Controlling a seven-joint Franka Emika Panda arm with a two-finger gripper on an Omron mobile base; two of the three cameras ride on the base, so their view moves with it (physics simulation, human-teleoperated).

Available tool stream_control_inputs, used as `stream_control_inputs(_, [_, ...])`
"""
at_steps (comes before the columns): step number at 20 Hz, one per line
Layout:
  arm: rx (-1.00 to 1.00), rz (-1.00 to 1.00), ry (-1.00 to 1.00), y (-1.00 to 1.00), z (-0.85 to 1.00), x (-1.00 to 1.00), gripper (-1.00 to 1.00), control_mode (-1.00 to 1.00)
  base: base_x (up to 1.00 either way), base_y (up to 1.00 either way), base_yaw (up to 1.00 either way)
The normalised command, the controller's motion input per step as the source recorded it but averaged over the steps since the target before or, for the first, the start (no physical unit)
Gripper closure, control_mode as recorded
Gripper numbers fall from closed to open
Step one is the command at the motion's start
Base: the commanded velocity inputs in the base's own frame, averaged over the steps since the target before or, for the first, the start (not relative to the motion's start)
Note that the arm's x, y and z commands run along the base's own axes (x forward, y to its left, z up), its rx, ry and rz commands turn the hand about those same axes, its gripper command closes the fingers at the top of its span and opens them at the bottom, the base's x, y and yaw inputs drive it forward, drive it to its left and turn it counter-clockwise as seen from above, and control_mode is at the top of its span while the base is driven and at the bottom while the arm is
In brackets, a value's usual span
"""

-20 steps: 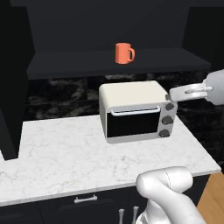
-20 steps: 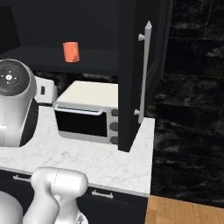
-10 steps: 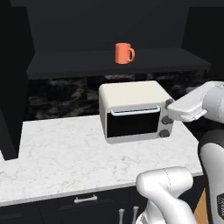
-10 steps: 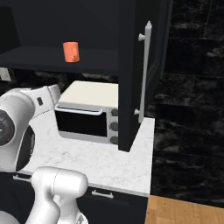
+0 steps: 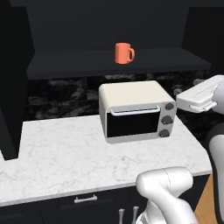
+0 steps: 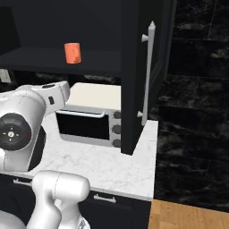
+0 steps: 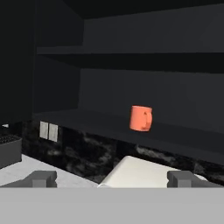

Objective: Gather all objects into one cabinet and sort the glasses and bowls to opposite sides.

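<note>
One orange mug (image 5: 124, 53), the object of the task, stands upright on the lower shelf of the black upper cabinet (image 5: 109, 61), its handle to the right. It also appears from the side as the mug (image 6: 72, 53) and ahead of the hand as the mug (image 7: 141, 118). The cabinet door (image 6: 133, 76) with its long silver bar handle (image 6: 149, 67) stands swung open. My gripper (image 7: 112, 179) is open and empty, well short of the mug and below it, above the toaster oven. The bowls are out of view.
A cream toaster oven (image 5: 135, 111) sits on the white marble counter (image 5: 61, 153) under the shelf. My white arm (image 5: 197, 98) hangs to its right. A dark toaster (image 7: 8, 148) and wall outlets (image 7: 48, 130) lie to the hand's left. Another shelf (image 7: 131, 54) runs higher in the cabinet.
The arm has shifted beside the toaster oven, its hand dipping and then rising a little. The orange mug and the cabinet door have stayed put.
</note>
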Motion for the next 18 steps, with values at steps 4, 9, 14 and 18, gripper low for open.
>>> stream_control_inputs(4, [0.0,0.0,0.0,0.0,0.0,0.13,-1.0,-1.0,0.0,0.0,0.0])
stream_control_inputs(9, [0.1,0.01,0.01,-0.23,0.29,0.33,-1.0,-1.0,0.0,0.0,0.0])
stream_control_inputs(14, [0.25,0.03,0.12,-0.14,0.3,0.5,-1.0,-1.0,0.0,0.0,0.0])
stream_control_inputs(18, [0.03,0.0,0.1,0.0,0.13,0.44,-1.0,-1.0,0.0,0.0,0.0])
